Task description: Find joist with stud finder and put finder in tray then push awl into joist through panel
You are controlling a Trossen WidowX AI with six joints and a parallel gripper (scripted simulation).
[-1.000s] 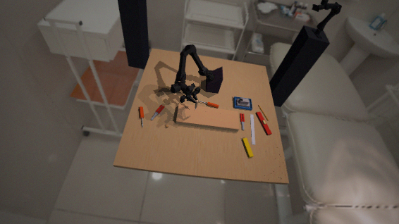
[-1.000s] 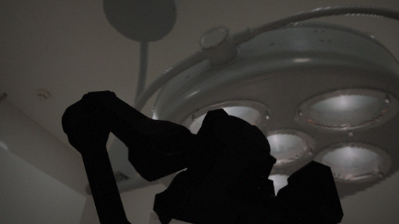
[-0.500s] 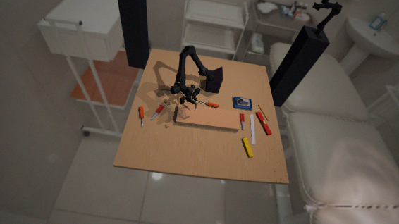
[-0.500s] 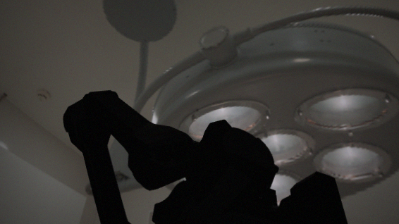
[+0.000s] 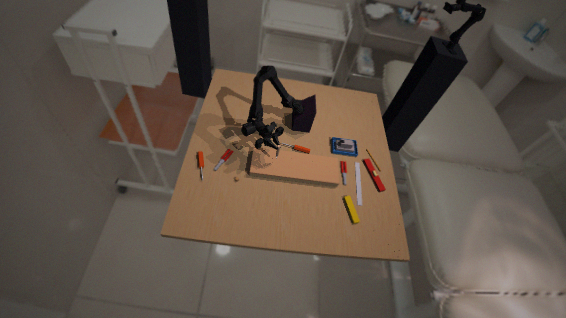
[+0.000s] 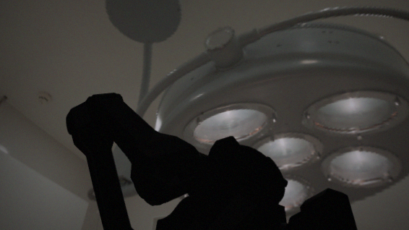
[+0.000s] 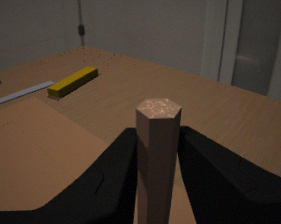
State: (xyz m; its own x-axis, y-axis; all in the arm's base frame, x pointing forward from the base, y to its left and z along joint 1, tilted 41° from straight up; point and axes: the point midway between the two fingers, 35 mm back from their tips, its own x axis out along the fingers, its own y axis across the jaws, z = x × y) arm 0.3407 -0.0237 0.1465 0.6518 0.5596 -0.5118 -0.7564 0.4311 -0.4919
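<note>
My gripper (image 5: 275,145) (image 7: 156,136) is shut on the awl, whose wooden six-sided handle (image 7: 158,117) stands up between the fingers in the wrist view. The gripper is over the left end of the floor panel (image 5: 300,168) (image 7: 31,155), near its back edge. The awl's tip is hidden in the wrist view, and whether it touches the panel cannot be told. The stud finder (image 5: 345,144), a grey shape, lies in the blue tray (image 5: 345,154) at the right, behind the panel. No joist shows. The exterior view shows dark arm parts before a big lamp and the ceiling.
An orange-handled screwdriver (image 5: 301,149) lies right behind the panel. A dark upright board (image 5: 304,116) stands farther back. A red knife (image 5: 343,166), white strip (image 5: 358,184), red level (image 5: 373,175) and yellow block (image 5: 351,209) (image 7: 73,82) lie right. Another orange tool (image 5: 201,158) lies left.
</note>
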